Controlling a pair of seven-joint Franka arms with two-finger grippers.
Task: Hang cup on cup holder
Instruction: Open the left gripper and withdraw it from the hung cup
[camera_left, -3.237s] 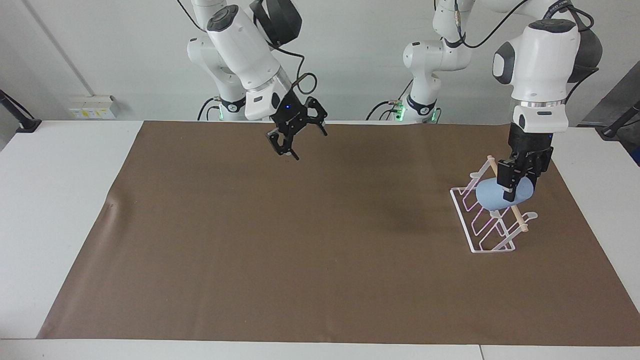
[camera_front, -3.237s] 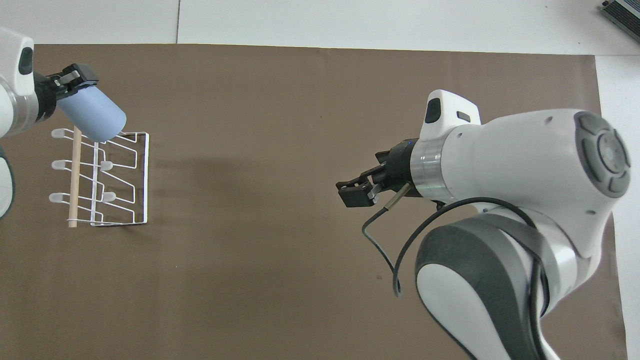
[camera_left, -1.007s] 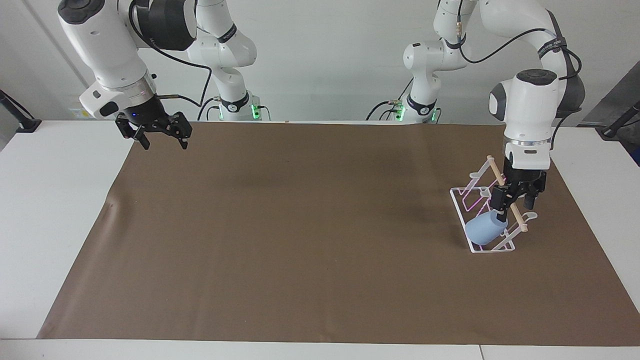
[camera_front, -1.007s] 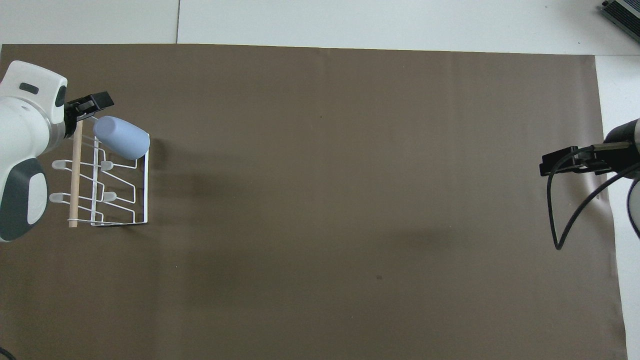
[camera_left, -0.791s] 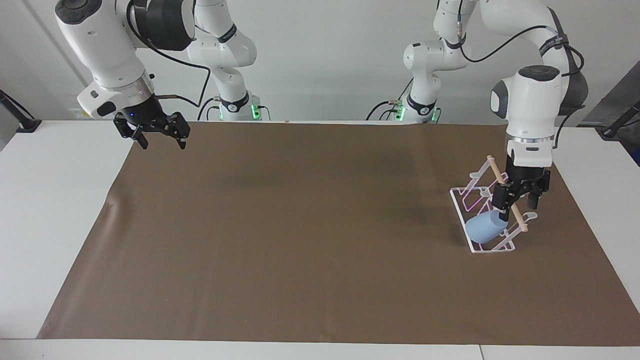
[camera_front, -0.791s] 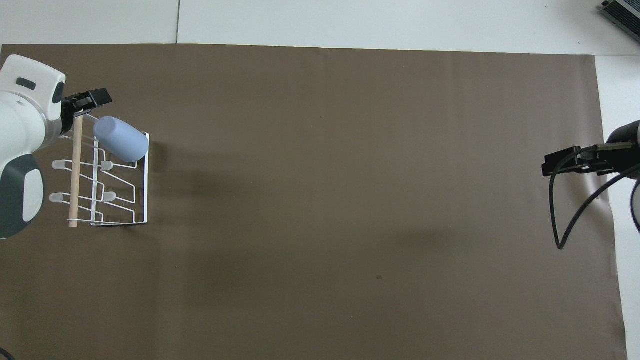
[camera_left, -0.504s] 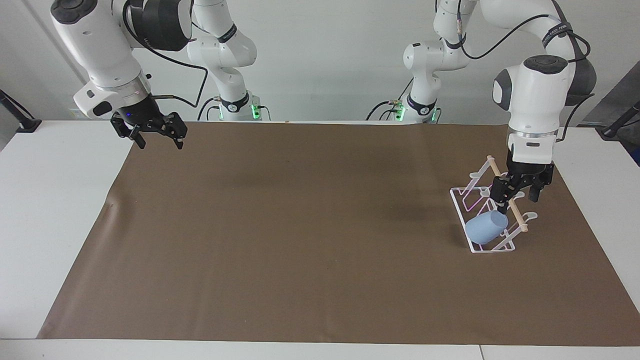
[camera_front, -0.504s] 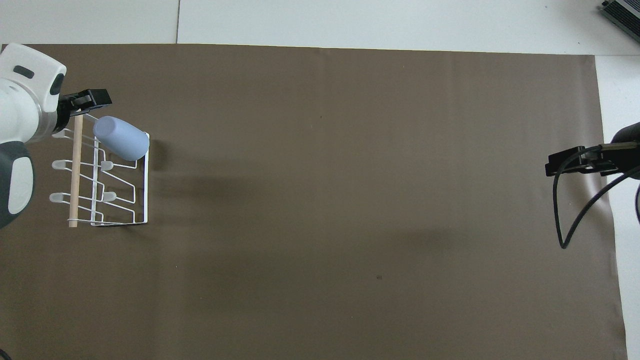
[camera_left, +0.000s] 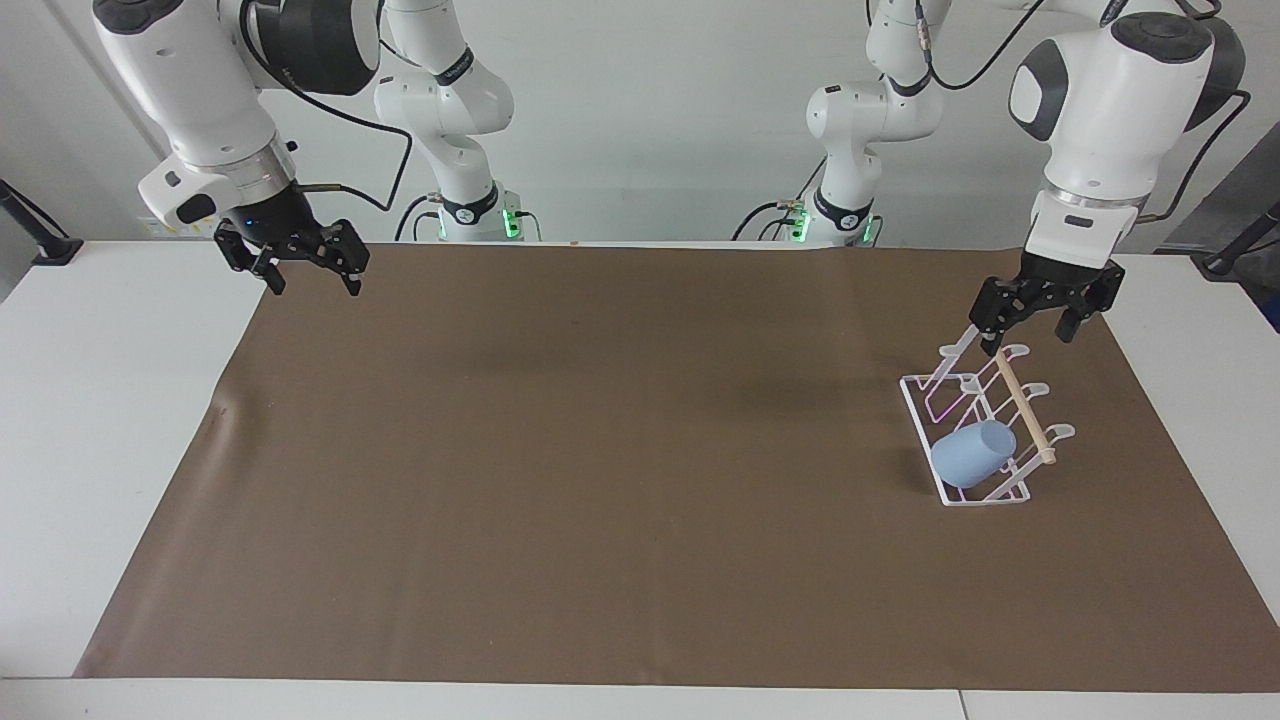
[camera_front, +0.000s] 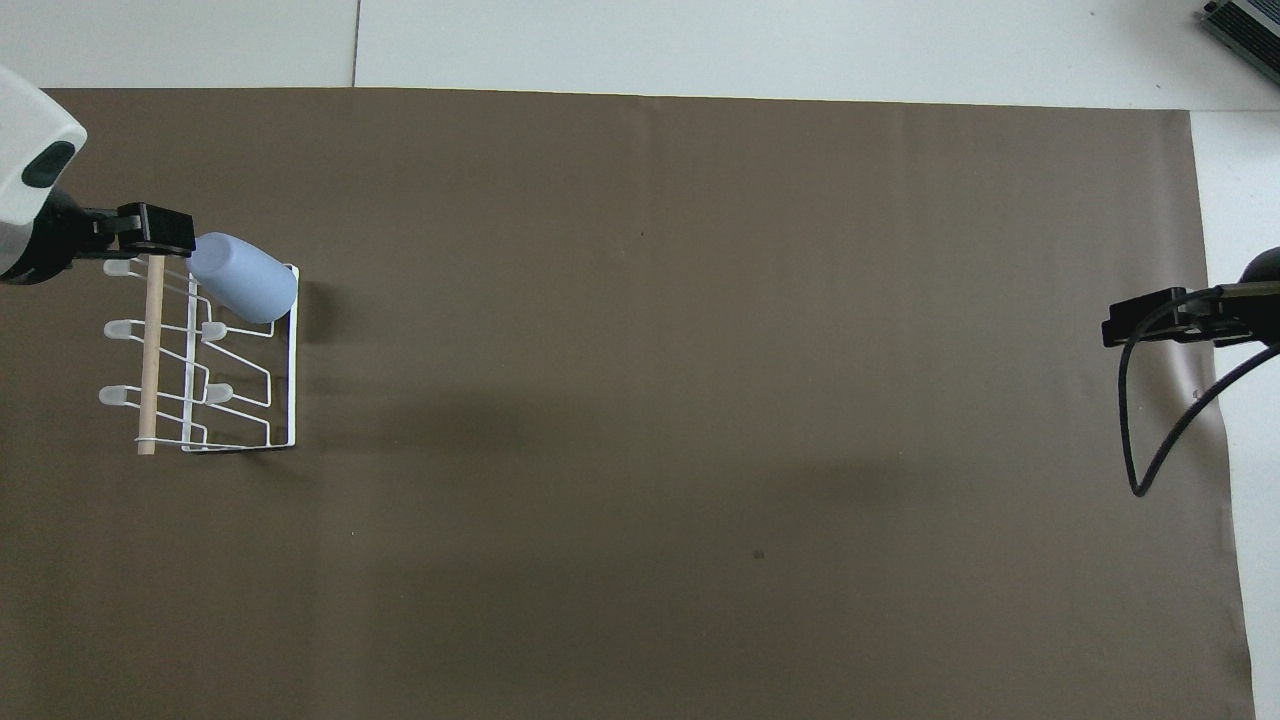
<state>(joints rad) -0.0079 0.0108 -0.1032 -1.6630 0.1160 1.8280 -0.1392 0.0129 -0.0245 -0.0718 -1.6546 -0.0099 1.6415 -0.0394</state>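
the light-blue cup (camera_left: 972, 453) sits tilted on one of the slanted prongs of the white wire cup holder (camera_left: 952, 494), at the holder's end farthest from the robots, toward the left arm's end of the table (camera_left: 90, 400). its long axis slants, the mouth pointing out over the brown mat (camera_left: 600, 450) at about 8 o'clock in the facing view, the closed base toward the wooden dowel (camera_left: 1022, 408) that tops the rack. nothing grips it; by the look of it the hang is done.

the left gripper (camera_left: 1040, 305) is the nearer one by far. it is up in the air over the holder's end farthest from the robots, jaws spread and empty. from those jaws the cup lies at about 7 o'clock in the facing view, lower down and clearly apart from them. in the overhead view the same gripper (camera_front: 140, 232) seems to brush the cup's rim, but that is only its height covering the gap.

the right gripper (camera_left: 300, 265) waits over the mat's edge at the right arm's end, jaws also released and empty, well apart from the cup at roughly 4 o'clock.

any coming move is probably just the left arm clearing away without snagging the dowel.
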